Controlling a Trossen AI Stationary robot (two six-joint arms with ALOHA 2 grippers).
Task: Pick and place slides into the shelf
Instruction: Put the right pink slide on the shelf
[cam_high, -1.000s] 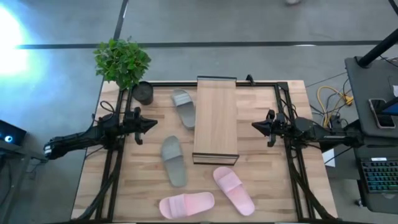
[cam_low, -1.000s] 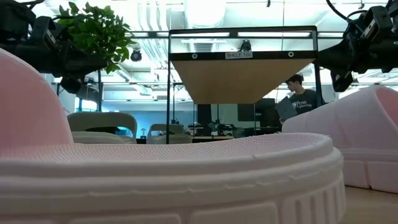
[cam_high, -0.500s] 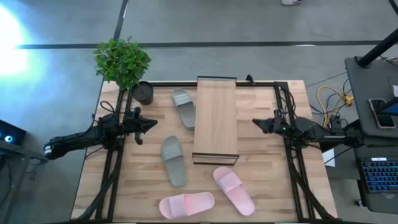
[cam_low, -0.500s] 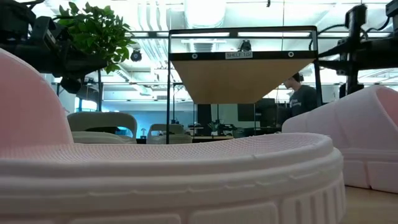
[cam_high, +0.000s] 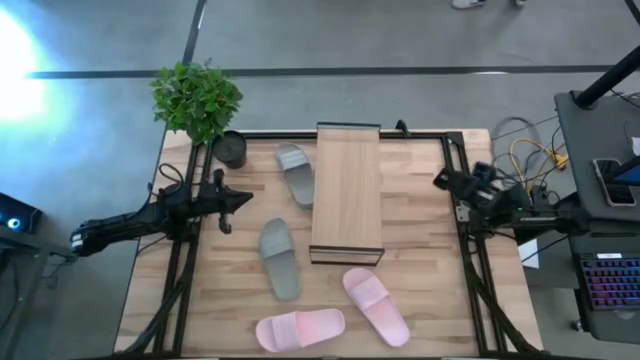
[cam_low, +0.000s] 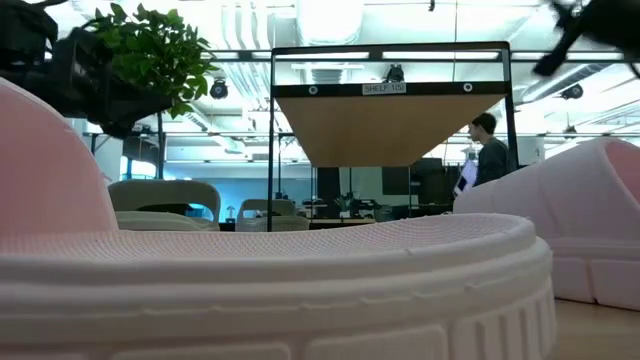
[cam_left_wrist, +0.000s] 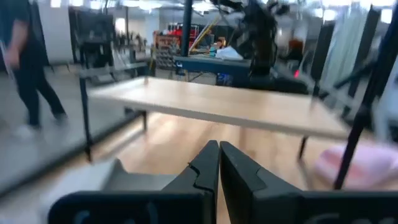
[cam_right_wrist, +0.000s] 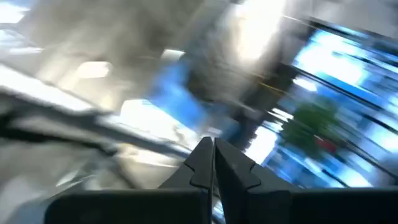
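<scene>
The shelf stands mid-table, its long side running near to far; it also shows in the low view and the left wrist view. Two grey-green slides lie on their soles left of it. Two pale pink slides lie near the front edge; one fills the low view. My left gripper hovers left of the shelf, shut and empty. My right gripper is at the right side, raised and tipped up, shut and empty.
A potted plant and a dark pot stand at the far left corner. Black frame rails run along the table's left and right sides. A person walks in the room behind.
My right gripper has gone up and back toward the table's right edge, tipping its fingers upward; it stays shut. In the low view it has risen to the picture's top corner. The slides and the shelf have not moved.
</scene>
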